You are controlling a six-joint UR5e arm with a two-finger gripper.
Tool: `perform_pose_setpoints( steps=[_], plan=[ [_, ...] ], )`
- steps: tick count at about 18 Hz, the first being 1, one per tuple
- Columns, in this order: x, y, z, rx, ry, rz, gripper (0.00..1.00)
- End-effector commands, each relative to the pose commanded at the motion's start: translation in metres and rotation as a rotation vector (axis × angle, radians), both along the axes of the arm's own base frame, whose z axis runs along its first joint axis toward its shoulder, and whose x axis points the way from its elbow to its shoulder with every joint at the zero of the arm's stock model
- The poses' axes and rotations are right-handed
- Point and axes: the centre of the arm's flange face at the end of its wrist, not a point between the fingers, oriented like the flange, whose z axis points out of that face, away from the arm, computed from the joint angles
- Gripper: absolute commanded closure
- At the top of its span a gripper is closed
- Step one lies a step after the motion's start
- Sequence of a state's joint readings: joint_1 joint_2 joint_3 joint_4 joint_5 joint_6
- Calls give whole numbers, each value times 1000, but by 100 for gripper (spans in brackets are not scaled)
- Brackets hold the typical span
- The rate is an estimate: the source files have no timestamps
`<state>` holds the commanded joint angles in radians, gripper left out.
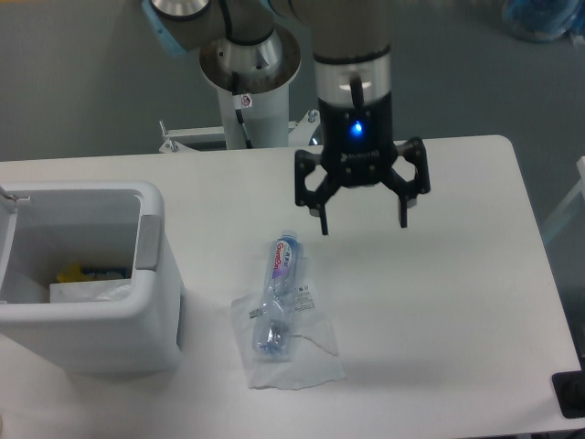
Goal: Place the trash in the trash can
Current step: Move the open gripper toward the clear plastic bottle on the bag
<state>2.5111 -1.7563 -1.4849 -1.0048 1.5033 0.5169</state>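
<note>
- Tool (364, 219): jaws spread wide, nothing between them. It hangs above the tabletop (457, 302), behind and to the right of the trash, clear of it.
- Bottle (276, 297): lying on its side near the middle of the tabletop, label end toward the arm, resting on top of the bag (291, 343). The two are in contact — the bottle's lower half overlaps the bag.
- Bin (91, 274): at the left edge, mouth up. Some white and yellow items already sit inside; what they are cannot be made out.
- Status, as judged: neither piece of trash is in the bin; no grasp made yet.
- Risk: the bottle is round and clear, so an off-centre close could roll or squirt it out of the jaws.
- Risk: the bag is flat and thin — fingers may slide over it without catching an edge.
- Risk: lifting the bottle may drag the bag along, then shed it short of the bin.
- Risk: a low carry could clip the bin's thick rim.
</note>
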Motion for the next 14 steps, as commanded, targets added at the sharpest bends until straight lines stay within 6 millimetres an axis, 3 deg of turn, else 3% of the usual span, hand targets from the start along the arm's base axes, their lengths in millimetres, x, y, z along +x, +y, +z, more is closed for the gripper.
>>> perform_pose_setpoints(
  steps=[5, 11, 14],
  plan=[
    [-11, 8, -24, -26, -19, -4, 0],
    [-28, 27, -92, -47, -57, -6, 0],
    [-18, 37, -125, -83, -96, -27, 0]
  ],
)
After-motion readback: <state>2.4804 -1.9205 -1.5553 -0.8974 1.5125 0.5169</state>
